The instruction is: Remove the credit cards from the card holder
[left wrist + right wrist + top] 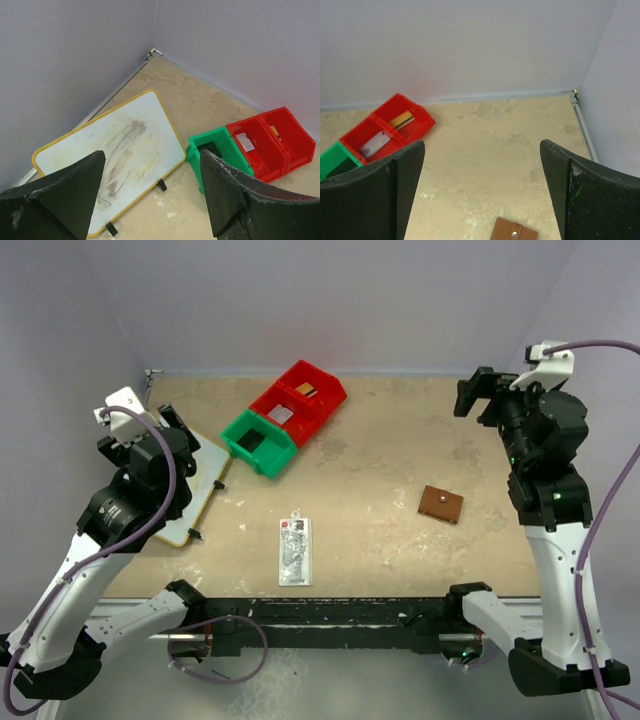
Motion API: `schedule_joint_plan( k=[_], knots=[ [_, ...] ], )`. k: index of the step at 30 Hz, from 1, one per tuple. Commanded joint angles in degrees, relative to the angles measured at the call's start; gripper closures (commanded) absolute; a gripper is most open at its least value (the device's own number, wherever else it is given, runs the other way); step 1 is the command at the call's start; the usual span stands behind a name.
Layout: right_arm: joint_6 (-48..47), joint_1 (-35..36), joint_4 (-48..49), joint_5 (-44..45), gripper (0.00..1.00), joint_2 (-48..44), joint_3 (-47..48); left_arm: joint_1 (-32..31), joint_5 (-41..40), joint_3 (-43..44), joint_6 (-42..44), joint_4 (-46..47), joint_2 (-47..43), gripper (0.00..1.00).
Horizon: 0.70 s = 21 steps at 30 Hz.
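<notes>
- Opening step, by the look of it: card holder (441,504) lying shut and flat on the table (380,460), stud side up, no card showing outside it, untouched by either arm.
- Found below the right gripper (481,144), a little back from its fingertips toward the arm's base, roughly under the gap between the fingers and slightly to the gap's right in the wrist view. Well apart from the left gripper (151,156), far off to its right past the green bin (215,155) and the red bins (270,140).
- Right gripper spread wide and holding nothing. Raised high over the table on an upright, folded arm, fingers pointing away from the base and tilted downward.
- Left gripper likewise parted broadly and empty. Lifted clear, hovering above a white board with a yellow rim (110,145), green bin just ahead and to the right of its right finger.
- Next move, as a judgement: lower the right gripper and draw it back onto the holder, pin or pinch one edge, then bring the other arm across to lift the flap. Probably a two-arm job, given a small folding leather piece prone to sliding or springing shut.
- Likely call for a shallow approach, to slip a fingertip under a thin edge lying flush on the table.
- Number of cards inside impossible to tell; interior hidden.
</notes>
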Motion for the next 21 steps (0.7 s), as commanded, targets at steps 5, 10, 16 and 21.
schedule_joint_plan(
  k=[5, 10, 16, 21],
  knots=[
    [4.46, -0.35, 3.92, -3.91, 0.00, -4.03, -12.16, 9.06, 10.97, -2.35, 0.39, 4.85, 4.02, 0.24],
    [7.13, -0.52, 6.56, -6.73, 0.00, -6.28, -21.07, 15.66, 25.47, -2.97, -1.87, 9.06, 10.75, 0.23],
    [10.89, -0.70, 9.34, -10.28, 0.00, -8.68, -30.36, 16.54, 36.27, 4.59, -2.90, 9.73, 26.17, 0.22],
    [13.52, -0.97, 9.71, -12.63, 0.00, -10.29, -34.41, 14.73, 41.23, 14.92, -4.59, 9.20, 42.08, 0.21]
  ],
)
